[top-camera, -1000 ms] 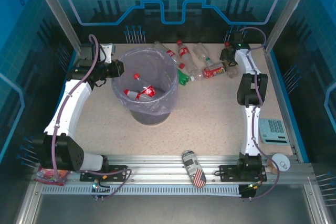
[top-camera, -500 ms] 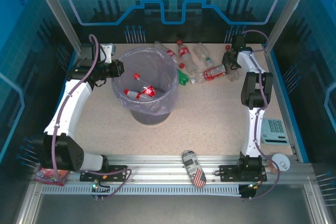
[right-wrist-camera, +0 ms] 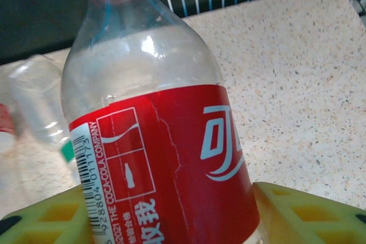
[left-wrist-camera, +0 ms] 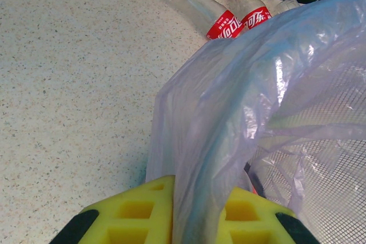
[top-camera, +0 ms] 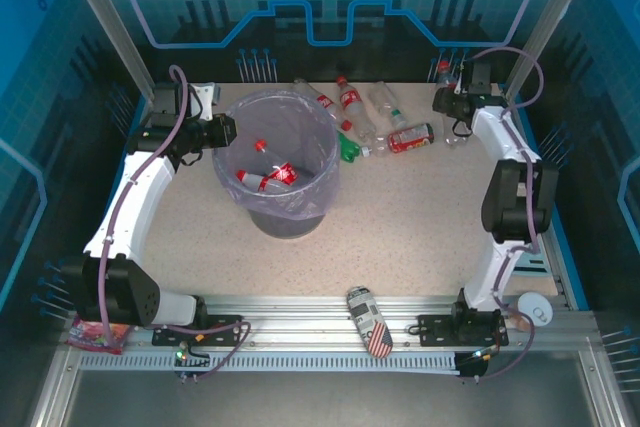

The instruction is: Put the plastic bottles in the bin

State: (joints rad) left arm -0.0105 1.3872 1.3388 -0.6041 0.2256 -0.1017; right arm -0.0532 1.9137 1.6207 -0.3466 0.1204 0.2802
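My right gripper [right-wrist-camera: 177, 212] clasps a red-labelled bottle [right-wrist-camera: 166, 152] by its waist, cap pointing away from my wrist, at the far right corner. The bin [top-camera: 290, 222] lies well to my left (left gripper [left-wrist-camera: 197, 215] pinches its bag [left-wrist-camera: 229, 95] there).

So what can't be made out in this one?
Left wrist: the liner hides most of what lies in the bin.
Top external: the loose bottles' labels are too small to read.
Right wrist: the held bottle, between the right gripper pads, has its base cut off by the bottom edge.
Left wrist: the liner covers where the left gripper pads meet.
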